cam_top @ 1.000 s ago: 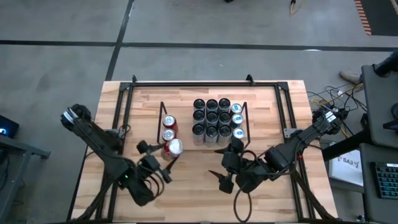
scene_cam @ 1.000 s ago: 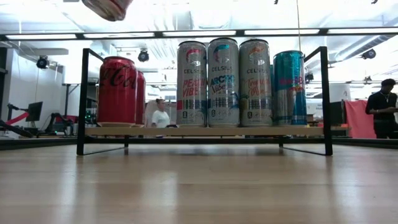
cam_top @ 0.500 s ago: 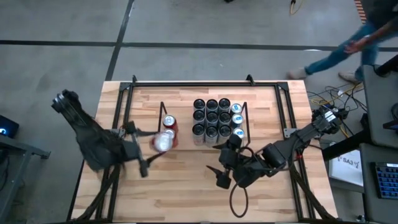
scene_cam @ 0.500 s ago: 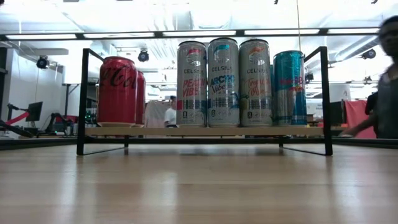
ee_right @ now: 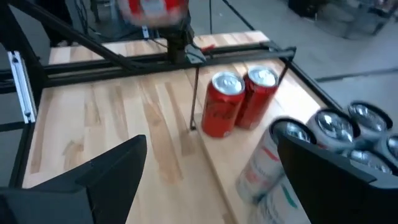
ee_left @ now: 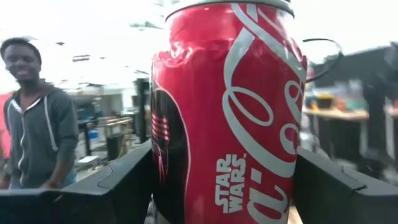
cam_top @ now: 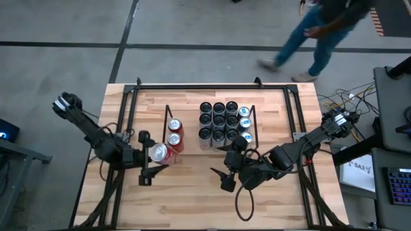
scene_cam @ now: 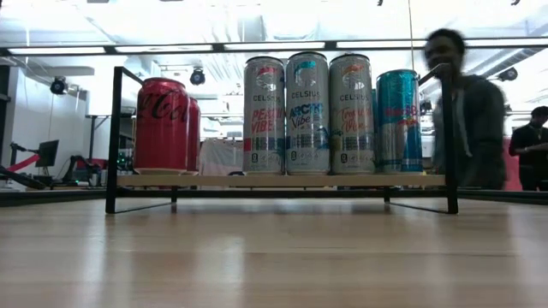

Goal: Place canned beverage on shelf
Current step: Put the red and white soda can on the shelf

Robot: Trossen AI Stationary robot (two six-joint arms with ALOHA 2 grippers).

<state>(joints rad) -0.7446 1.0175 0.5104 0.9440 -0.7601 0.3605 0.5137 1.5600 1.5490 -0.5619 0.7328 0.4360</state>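
**Left gripper carries a Coca-Cola can toward the shelf**

Left gripper (cam_top: 149,162) is clamped across the body of a red Coca-Cola can (cam_top: 158,153), 1 dark finger on each side, as the left wrist view shows with the can (ee_left: 230,112) filling the space between them. From above, the can hangs just off the shelf's (cam_top: 168,114) left end frame, close to the 2 red cans (cam_top: 174,132) already standing on the wood base. The right gripper (cam_top: 226,170) waits in front of the shelf with its fingers spread and nothing between them.

The can looks like thin painted aluminium: a smooth, glossy cylinder with a bright rim, so I judge it slippery and easily dented if squeezed hard. Whether it is full cannot be told. A hold across the middle of the body, as here, seems the safest place.

The shelf is thin black wire ends on a light wood board. Its right part holds 3 rows of tall slim silver cans (cam_top: 218,120) and 1 row of blue ones (cam_top: 244,124), all rigid, upright and packed close. A person (cam_top: 324,29) walks past behind the shelf.
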